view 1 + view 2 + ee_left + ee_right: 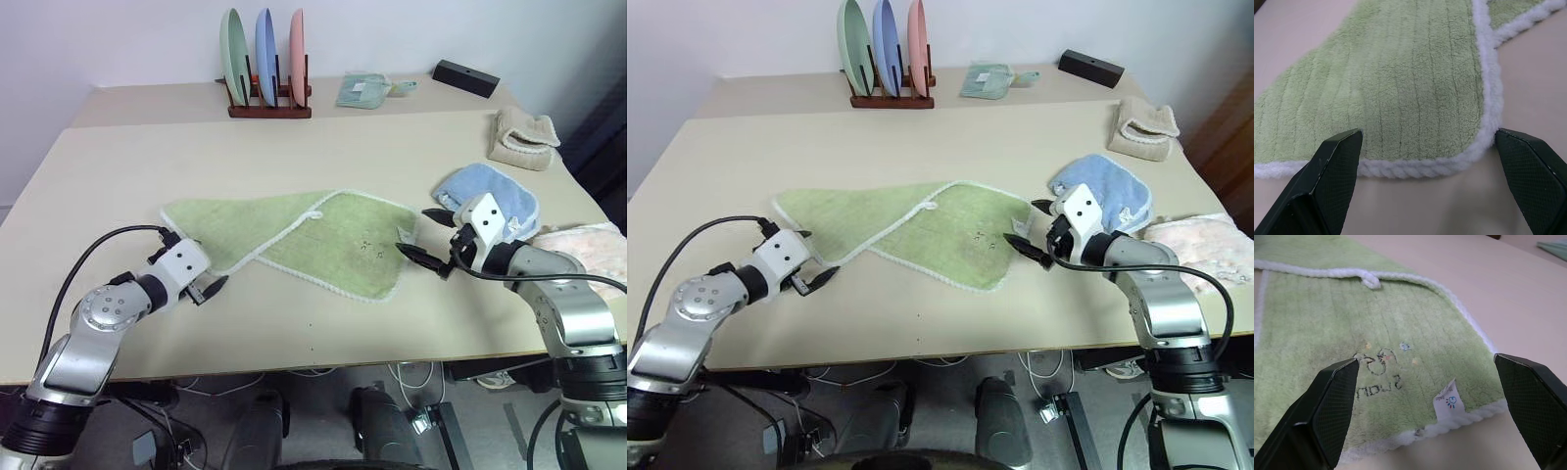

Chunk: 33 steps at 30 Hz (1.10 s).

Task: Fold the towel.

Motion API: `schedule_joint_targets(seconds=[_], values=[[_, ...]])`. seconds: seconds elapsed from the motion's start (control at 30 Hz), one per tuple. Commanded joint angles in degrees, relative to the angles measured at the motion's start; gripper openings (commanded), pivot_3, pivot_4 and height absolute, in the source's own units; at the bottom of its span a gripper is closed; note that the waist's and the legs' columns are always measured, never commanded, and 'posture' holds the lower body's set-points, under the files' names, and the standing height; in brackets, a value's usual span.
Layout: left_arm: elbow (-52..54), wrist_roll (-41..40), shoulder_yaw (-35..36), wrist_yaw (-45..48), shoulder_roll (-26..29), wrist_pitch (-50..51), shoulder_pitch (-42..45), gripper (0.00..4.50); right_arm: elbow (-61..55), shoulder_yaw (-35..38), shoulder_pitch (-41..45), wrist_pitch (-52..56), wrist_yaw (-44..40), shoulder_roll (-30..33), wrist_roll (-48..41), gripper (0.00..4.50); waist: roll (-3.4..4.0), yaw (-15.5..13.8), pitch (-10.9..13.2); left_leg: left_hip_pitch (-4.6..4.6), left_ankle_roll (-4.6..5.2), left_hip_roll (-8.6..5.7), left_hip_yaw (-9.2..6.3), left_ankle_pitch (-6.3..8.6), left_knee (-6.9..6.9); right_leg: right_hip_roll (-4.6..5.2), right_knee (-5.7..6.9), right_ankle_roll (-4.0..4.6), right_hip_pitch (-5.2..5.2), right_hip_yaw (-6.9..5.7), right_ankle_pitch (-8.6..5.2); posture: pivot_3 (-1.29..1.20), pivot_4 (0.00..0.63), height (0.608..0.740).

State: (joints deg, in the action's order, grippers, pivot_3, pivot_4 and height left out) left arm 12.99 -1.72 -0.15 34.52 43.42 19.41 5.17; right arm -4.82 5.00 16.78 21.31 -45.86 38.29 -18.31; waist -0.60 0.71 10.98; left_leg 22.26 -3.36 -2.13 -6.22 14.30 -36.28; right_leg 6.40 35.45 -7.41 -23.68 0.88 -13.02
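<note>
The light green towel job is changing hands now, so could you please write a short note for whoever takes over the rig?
Left hand: open, empty, at the near left corner of the light green terry towel with white edging.
Right hand: open, empty, at the towel's right edge, beside its small white label.
Towel: lies flat on the beige table, partly folded over, white loop near the middle.
Done: neither hand has a grasp yet.
Left: grasp the corners, complete the fold.

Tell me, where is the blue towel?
In the left eye view, the blue towel lies on the table's right side, just behind the right gripper, with the beige towel farther back.
</note>
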Motion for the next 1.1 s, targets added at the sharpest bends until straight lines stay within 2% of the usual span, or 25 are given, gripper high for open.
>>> schedule_joint_targets(seconds=[0.03, 0.07, 0.1, 0.2, 0.4, 0.67, 0.8, 1.1], values=[[-3.93, 1.56, -2.03, 0.18, -1.54, -1.53, 2.80, 4.37, -2.74, 0.96, 0.66, -1.02, 1.38, -1.10, -0.35, 4.50, 0.00, -0.10, 0.00, 0.00, 0.00, 0.00, -0.02, 0.00, -0.02, 0.00, 0.00, 0.00, 0.02, -0.02, 0.00, 0.00, 0.150, 0.740], [-5.11, 1.93, -2.58, 0.41, -1.88, -2.46, 3.57, 4.37, -2.76, 0.93, 0.76, -1.03, 1.63, -1.33, -0.31, 4.50, 0.00, -0.10, 0.00, -0.02, 0.00, -0.01, -0.02, 0.00, -0.04, 0.00, 0.01, 0.00, 0.05, -0.02, 0.00, 0.00, 0.150, 0.740], [-6.25, 2.15, -2.92, 0.53, -2.20, -3.08, 4.24, 4.15, -2.90, 0.80, 0.81, -0.98, 1.91, -1.58, -0.20, 4.50, 0.00, -0.11, -0.01, -0.02, 0.00, -0.01, -0.02, 0.00, -0.05, 0.00, 0.00, 0.00, 0.06, -0.02, 0.00, 0.00, 0.150, 0.740], [-8.07, 2.55, -3.54, 0.81, -3.03, -4.19, 5.71, 3.14, -3.29, 0.68, 0.56, -1.16, 2.48, -1.81, -0.10, 4.50, 0.00, -0.02, -0.01, -0.04, 0.00, -0.03, -0.02, 0.00, -0.04, 0.02, 0.00, -0.01, 0.07, -0.02, 0.00, 0.00, 0.150, 0.740], [-6.68, 2.53, -2.97, 1.76, -2.36, -4.32, 5.56, 0.02, -4.30, 0.45, -0.18, -1.07, 3.10, -1.67, 0.14, 4.50, 0.00, 0.17, 0.00, -0.05, 0.00, -0.02, -0.02, 0.00, -0.02, 0.02, 0.01, -0.01, 0.06, -0.02, 0.00, 0.00, 0.150, 0.740], [-2.34, -0.33, 2.82, 1.95, -2.03, -4.56, 3.05, 0.02, 0.85, -4.49, 6.61, -0.39, 1.71, 0.57, 5.75, 4.50, 0.00, 0.43, 0.00, -0.05, 0.00, -0.01, 0.00, 0.00, 0.01, 0.01, 0.01, -0.01, 0.01, 0.00, 0.00, 0.00, 0.150, 0.740], [2.78, -3.52, 8.00, 4.13, -0.71, -4.37, -3.08, 0.02, 17.68, -5.65, 18.69, 4.41, 3.70, -2.66, 7.00, 4.50, -0.02, 0.79, 0.00, -0.04, 0.00, 0.00, 0.04, 0.00, 0.02, 0.02, 0.00, 0.00, 0.00, 0.04, 0.00, 0.00, 0.150, 0.740], [3.31, -3.90, 11.12, 5.00, 0.39, -6.37, -10.05, 0.02, 45.86, -8.76, 30.66, -2.62, 3.11, -6.39, 13.05, 4.50, -0.02, 0.30, 0.01, 0.02, 0.00, -0.02, 0.05, 0.00, 0.10, 0.03, -0.08, 0.01, -0.04, 0.01, 0.01, 0.00, 0.150, 0.740]])
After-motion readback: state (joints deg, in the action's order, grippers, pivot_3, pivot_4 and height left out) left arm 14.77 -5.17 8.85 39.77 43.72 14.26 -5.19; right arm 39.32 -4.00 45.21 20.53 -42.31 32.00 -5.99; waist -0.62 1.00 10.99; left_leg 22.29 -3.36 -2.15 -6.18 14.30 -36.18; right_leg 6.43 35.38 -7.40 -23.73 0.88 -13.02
